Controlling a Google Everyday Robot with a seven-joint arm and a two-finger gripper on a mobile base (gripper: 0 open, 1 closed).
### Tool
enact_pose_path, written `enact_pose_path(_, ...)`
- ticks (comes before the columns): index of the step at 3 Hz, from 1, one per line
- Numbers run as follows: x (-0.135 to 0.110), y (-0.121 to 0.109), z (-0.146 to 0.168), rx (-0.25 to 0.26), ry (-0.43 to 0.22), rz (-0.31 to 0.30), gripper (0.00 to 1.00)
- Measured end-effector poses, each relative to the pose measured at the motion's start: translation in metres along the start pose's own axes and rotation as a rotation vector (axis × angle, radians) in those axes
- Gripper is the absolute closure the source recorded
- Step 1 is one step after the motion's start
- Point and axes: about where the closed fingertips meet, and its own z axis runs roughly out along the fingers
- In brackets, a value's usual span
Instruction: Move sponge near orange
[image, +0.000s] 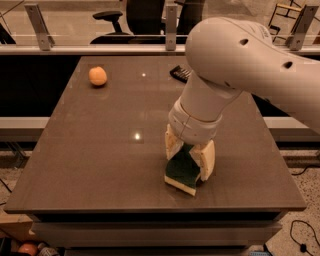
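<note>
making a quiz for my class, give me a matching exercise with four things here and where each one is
Things:
1 sponge
2 orange
3 remote
4 hand

Places:
a far left part of the table
b far edge, partly behind the arm
c at the arm's end, low over the front right
d gripped between two fingers

Pairs: 1-d, 2-a, 3-b, 4-c

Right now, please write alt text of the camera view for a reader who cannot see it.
The gripper holds the green-topped sponge between its fingers, at the front of the dark table; the orange lies at the far left.
</note>
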Motion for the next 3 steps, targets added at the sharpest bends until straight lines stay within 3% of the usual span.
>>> enact_pose_path(1,0.0,0.0,0.0,0.0,0.0,0.0,1.0)
enact_pose_path(2,0.0,-0.013,-0.009,0.016,0.027,-0.013,1.0)
enact_pose_path(3,0.016,-0.035,-0.023,0.016,0.064,-0.023,1.0)
